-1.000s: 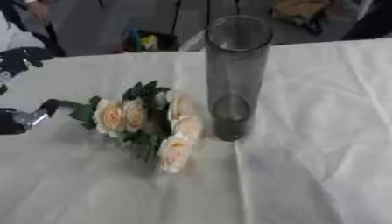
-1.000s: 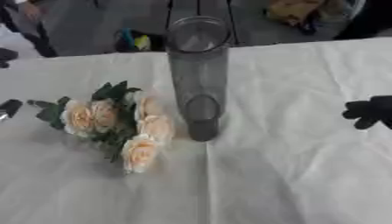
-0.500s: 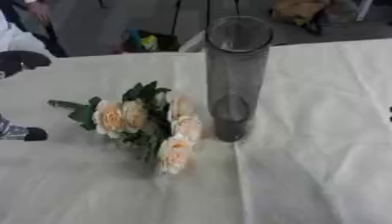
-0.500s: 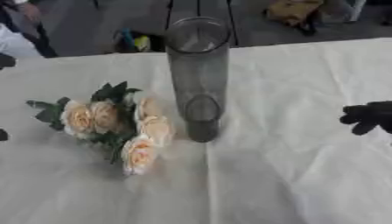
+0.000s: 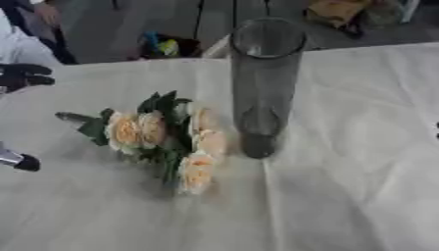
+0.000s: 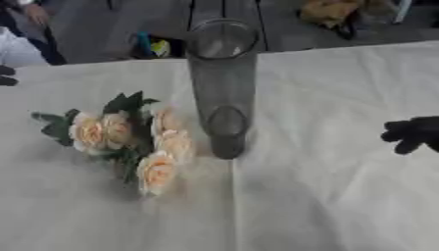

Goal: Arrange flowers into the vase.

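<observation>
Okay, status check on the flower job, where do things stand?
Right robot hand idle at right edge, holding nothing. Left robot hand barely in view, clear of flowers. Cream rose bunch flat on white tablecloth beside tall glass vase. Nothing blocking.

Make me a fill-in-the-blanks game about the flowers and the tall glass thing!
1. The flowers are lying on the white ____.
2. The vase is standing ____, with no flowers inside.
3. The flowers lie to the ____ of the vase.
4. The right robot hand is coloured ____.

Missing words: tablecloth; upright; left; black
</observation>
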